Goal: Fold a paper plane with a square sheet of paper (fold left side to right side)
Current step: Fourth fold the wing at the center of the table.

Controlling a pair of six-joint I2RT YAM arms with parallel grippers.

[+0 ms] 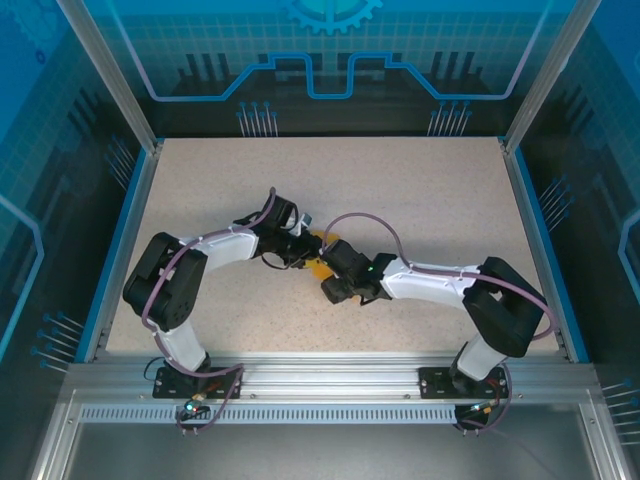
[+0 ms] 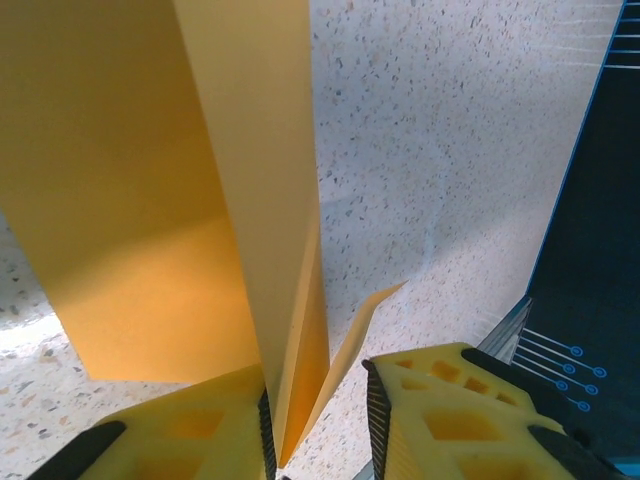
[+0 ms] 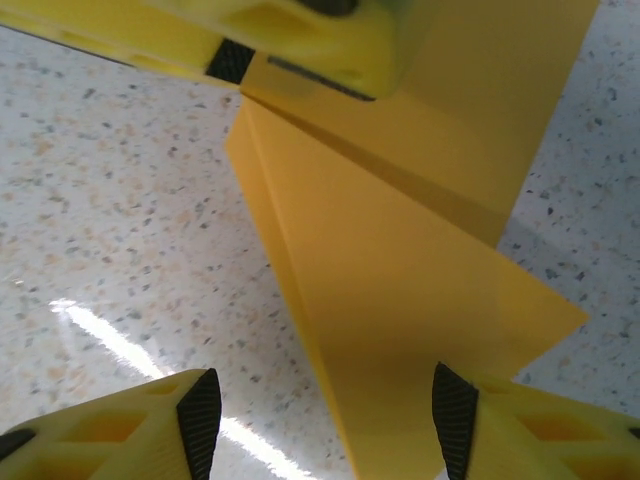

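Orange square sheet of paper (image 1: 316, 265), part-folded, flaps upright, mid-frame. Left gripper (image 2: 315, 385) sits narrow round the folds, unclear if clamped; right gripper (image 3: 325, 400) fingers spread wide astride a corner. Side-fold prob. in hand. Next: lay flap over, crease flat.

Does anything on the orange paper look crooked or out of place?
Yes. In the left wrist view the layers of the orange paper do not lie flush: one thin flap splays sideways from the main fold, between the fingers of the left claw.
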